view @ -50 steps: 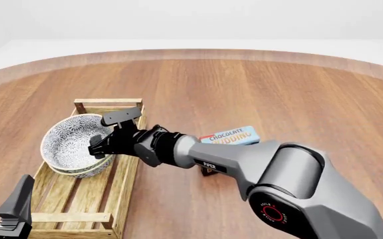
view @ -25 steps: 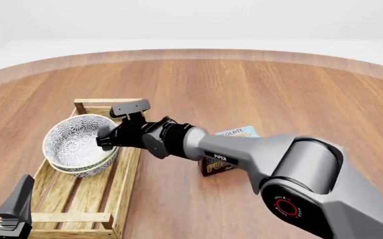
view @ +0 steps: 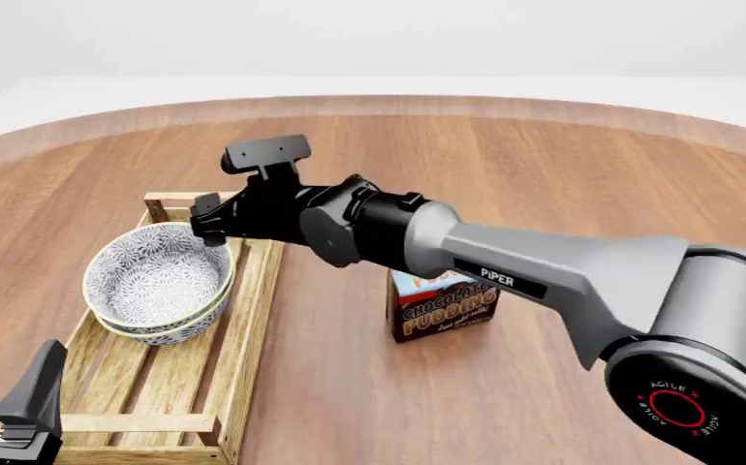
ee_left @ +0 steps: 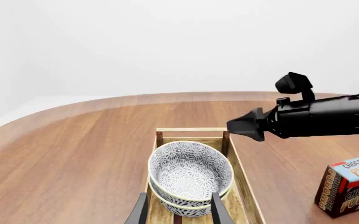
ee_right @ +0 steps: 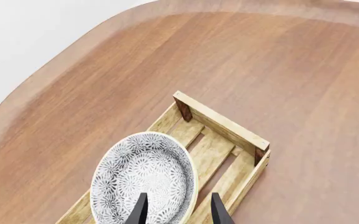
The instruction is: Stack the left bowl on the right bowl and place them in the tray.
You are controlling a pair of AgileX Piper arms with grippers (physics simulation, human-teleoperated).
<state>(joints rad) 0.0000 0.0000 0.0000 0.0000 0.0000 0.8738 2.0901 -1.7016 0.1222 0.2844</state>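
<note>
With the stacked bowls [view: 156,283] sitting in the tray [view: 250,320], the right gripper [view: 205,228], jaws released at their 2 o'clock rim, could clip and tip them

lower bowl [view: 167,327] mostly hidden, left claw [view: 12,412] cut off
</note>
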